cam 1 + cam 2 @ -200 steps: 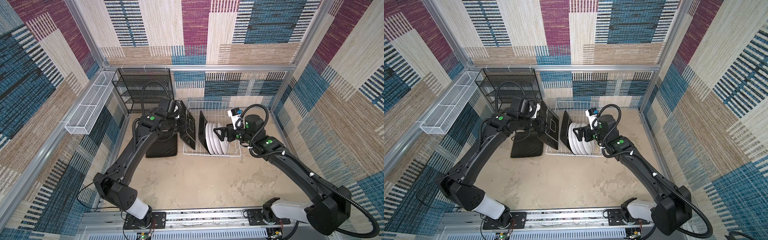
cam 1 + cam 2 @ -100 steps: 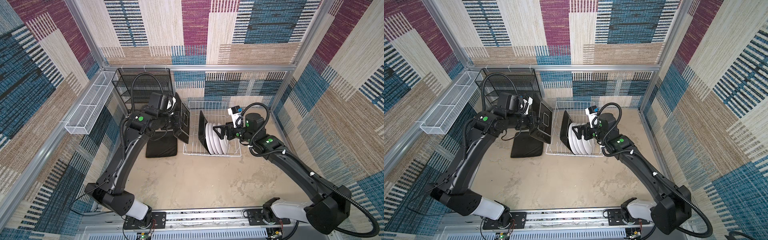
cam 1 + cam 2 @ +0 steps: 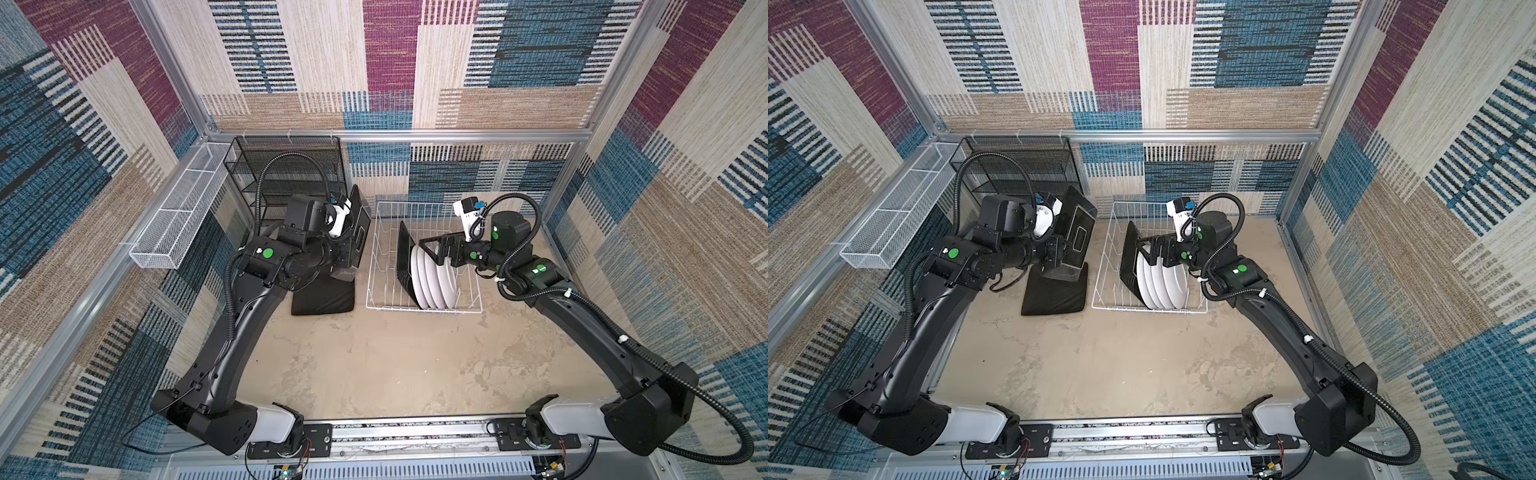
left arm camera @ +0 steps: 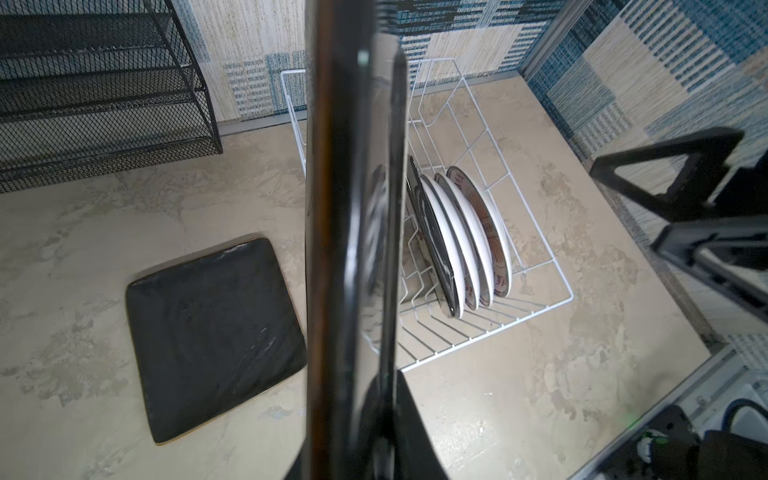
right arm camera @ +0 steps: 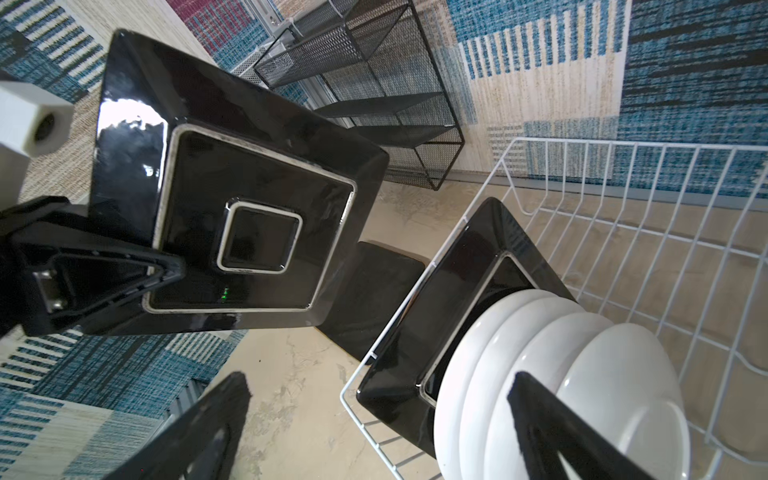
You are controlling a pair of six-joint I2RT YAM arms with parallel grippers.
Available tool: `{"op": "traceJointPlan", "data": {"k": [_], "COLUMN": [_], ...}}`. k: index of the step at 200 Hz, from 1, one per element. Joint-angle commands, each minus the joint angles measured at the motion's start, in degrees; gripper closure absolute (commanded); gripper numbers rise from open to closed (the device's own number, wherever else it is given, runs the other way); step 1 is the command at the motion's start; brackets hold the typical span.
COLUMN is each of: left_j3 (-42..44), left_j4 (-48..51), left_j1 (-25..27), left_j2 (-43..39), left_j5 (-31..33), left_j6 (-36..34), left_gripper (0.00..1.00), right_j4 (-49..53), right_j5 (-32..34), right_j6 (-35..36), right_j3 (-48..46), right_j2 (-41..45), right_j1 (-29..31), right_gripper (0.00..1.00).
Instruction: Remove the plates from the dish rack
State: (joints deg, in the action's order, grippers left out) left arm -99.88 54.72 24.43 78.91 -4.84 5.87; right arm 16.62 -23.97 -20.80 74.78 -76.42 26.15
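Clamps a square plate [image 3: 360, 218] on edge in the left gripper [image 3: 348, 257], raised above a black plate [image 3: 324, 297] lying flat on the table [image 3: 374, 365], just left of the rack [image 3: 424, 309]. Holds the right gripper [image 3: 430, 252] wide open over the white round plates [image 3: 434, 282] racked beside an upright square plate [image 3: 404, 257]. At back left, a black shelf [image 3: 286, 166] and a white basket [image 3: 178, 224].

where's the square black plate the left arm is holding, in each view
both top views: the held square black glossy plate stands on edge, left of the white wire dish rack.
left wrist: edge-on dark band in front of the rack.
right wrist: its ringed back, large, beside the rack.
shared landmark: the rack.
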Motion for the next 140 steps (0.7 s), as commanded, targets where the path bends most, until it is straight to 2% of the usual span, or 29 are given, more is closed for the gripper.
{"op": "traceJointPlan", "data": {"k": [1,20,66,102,140], "left_j3": [2.0,3.99,10.77,18.29,24.44], "left_j4": [-15.42,-19.12,-27.59,-33.63,-39.7], "left_j1": [0.1,0.39,1.8,4.39,7.4], "left_j2": [-2.37,-3.61,-6.96,-10.08,-11.84], "left_j5": [2.28,4.87,5.19,5.88,10.07], "left_j6": [-9.27,-12.92,-23.19,-35.53,-47.09], "left_gripper": [1.0,1.0,1.0,1.0,1.0], "right_j4": [-0.34,-0.52,-1.37,-0.81,-1.63], "right_j5": [-3.87,-5.35,-11.54,-13.15,-15.39], "right_j6": [-3.92,-7.24,-15.78,-19.28,-22.4], "right_j3": [1.79,3.47,8.13,10.65,13.41], "right_j2": [-0.8,-1.53,-4.61,-6.86,-9.5], "right_j1": [-0.39,-1.1,-3.95,-4.79,-5.5], "right_gripper": [0.0,0.0,0.0,0.0,0.01]}}
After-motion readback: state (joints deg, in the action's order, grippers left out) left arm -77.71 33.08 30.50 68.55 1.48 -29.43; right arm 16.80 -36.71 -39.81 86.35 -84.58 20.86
